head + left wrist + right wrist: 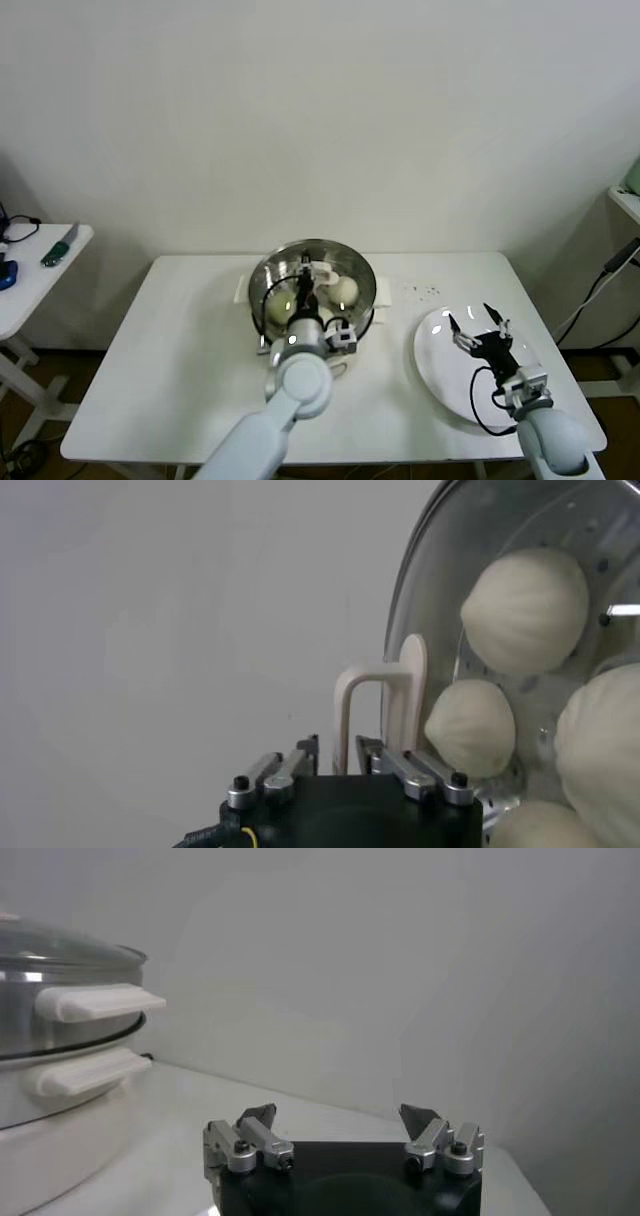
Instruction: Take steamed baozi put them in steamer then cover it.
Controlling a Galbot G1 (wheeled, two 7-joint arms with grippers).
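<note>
The steamer stands mid-table on its white pot base. The glass cover lies on it, and several cream-white baozi show through the glass. My left gripper is over the cover, its fingers closed narrowly around the cream bar handle. In the left wrist view the handle rises between the jaws of the left gripper, with baozi under the glass. My right gripper hangs open and empty over the white plate. The right wrist view shows the right gripper open, and the covered steamer farther off.
The white plate at the table's right holds nothing. Small dark specks lie between steamer and plate. A white side table with small items stands at far left. A wall runs behind the table.
</note>
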